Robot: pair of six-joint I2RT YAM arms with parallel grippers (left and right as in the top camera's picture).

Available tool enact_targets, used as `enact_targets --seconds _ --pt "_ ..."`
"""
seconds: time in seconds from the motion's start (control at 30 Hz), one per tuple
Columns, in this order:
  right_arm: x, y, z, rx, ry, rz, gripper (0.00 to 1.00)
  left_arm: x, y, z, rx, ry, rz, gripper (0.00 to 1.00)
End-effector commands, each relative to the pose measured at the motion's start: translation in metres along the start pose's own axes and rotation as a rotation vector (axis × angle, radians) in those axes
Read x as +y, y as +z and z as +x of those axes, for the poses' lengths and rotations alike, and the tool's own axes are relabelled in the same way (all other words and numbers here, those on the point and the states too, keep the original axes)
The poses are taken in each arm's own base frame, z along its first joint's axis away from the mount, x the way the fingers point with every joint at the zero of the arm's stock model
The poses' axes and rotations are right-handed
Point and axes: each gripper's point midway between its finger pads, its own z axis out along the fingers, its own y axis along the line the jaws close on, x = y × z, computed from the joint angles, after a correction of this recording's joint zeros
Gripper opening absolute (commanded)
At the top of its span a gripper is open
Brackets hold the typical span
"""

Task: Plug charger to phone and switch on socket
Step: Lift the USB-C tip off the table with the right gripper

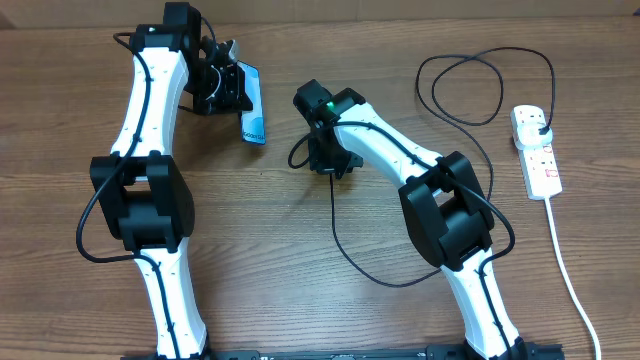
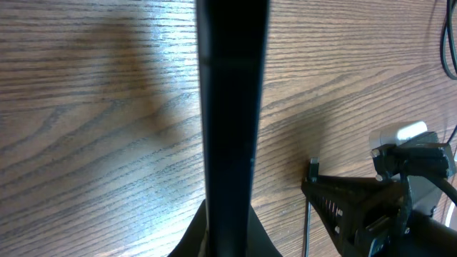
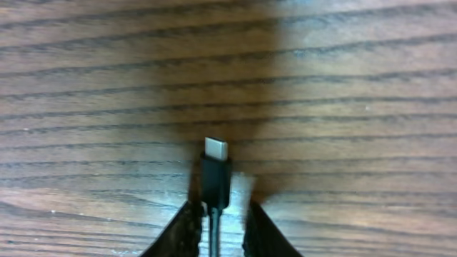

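overhead: straight down, far | wrist views: close, facing table | shared: table

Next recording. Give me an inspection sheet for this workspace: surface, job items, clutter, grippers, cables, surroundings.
Surface: wooden table, no spills or damage seen.
Job's things: phone tilted, far left; charger connector mid-table; socket at right with black plug in it, switch state too small to tell.
Clutter: nothing seen.
Grippers: left gripper shut on phone; right gripper part open around charger connector, metal tip poking out past the fingers.
Cables: black charger cable loops across the table; white cord runs off the near edge.
Surroundings: tan strip past the far edge.
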Motion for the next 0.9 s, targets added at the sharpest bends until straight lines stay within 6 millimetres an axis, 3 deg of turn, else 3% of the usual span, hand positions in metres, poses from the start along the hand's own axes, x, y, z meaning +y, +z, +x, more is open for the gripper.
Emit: enact_targets --seconds 0.0,0.23,0.37,0.87 --pt "-0.0130 0.0184 0.0136 0.052 0.002 0.055 0.22 -0.0189 -0.0305 -0.0092 -0.076 0.068 0.013 0.04" --pt "-0.0082 0.0180 0.0209 0.089 0.011 0.024 0.21 -0.0189 -0.0305 -0.0091 -0.076 0.068 0.013 0.04" --pt "-0.0083 0.0180 0.0210 0.088 0.032 0.026 0.10 -0.0189 -0.0305 -0.0092 -0.076 0.068 0.013 0.04" --pt "-0.0098 0.0184 0.0165 0.068 0.031 0.036 0.09 -0.0189 -0.0305 -0.0091 -0.076 0.068 0.013 0.04"
